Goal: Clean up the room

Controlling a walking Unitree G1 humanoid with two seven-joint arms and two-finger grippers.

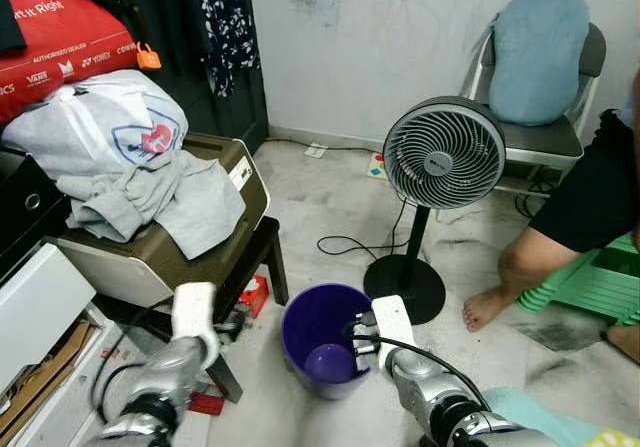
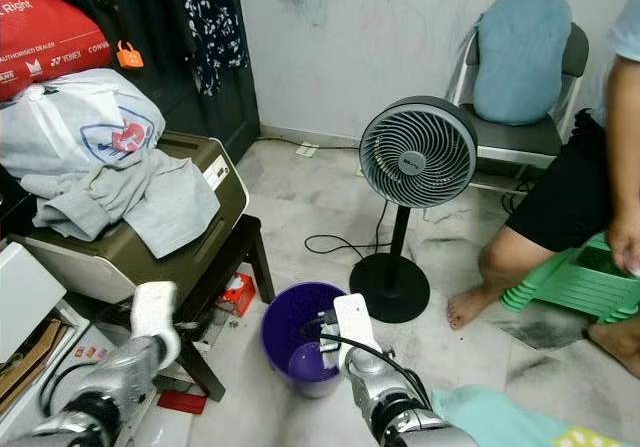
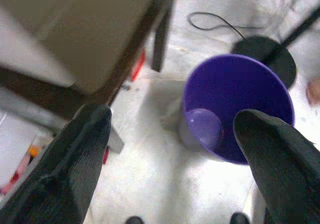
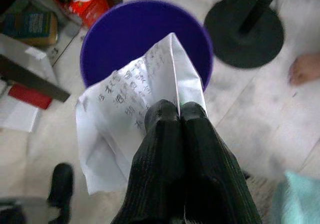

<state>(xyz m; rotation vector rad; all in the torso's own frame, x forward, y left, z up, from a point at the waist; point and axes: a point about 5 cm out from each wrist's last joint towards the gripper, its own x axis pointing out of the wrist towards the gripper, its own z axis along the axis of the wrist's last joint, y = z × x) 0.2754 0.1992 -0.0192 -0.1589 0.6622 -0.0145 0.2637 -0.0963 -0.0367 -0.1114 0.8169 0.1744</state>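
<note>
So from the head cameras, the right gripper (image 1: 358,345) sits right at the near rim of the purple bin (image 1: 322,339), fingers poking in over the opening, so the bin lies directly ahead of and below it. The left gripper (image 1: 222,329) hangs off to the bin's left, next to the dark stool leg (image 1: 277,262), clearly the farther of the two from the opening. The standing fan (image 1: 441,155) is just beyond the bin, and a person's bare foot (image 1: 487,307) rests on the floor past the fan base. Left wrist view: the left gripper's two fingers (image 3: 75,159) are spread wide with nothing between them, and the bin shows up ahead, nearer one finger than the other, with a pale round patch at its bottom. Right wrist view is the useful one: the right gripper's fingers (image 4: 165,149) are pinched tight on a sheet of paper (image 4: 130,129), white, creased down the middle, with handwritten lines on it. The sheet's long axis runs out along the fingers, and its far end overlaps the bin's mouth while the near part seems to hang short of the rim. My guess is it wants a bit more reach forward before letting go, or the paper could catch the rim and slide to the floor.
</note>
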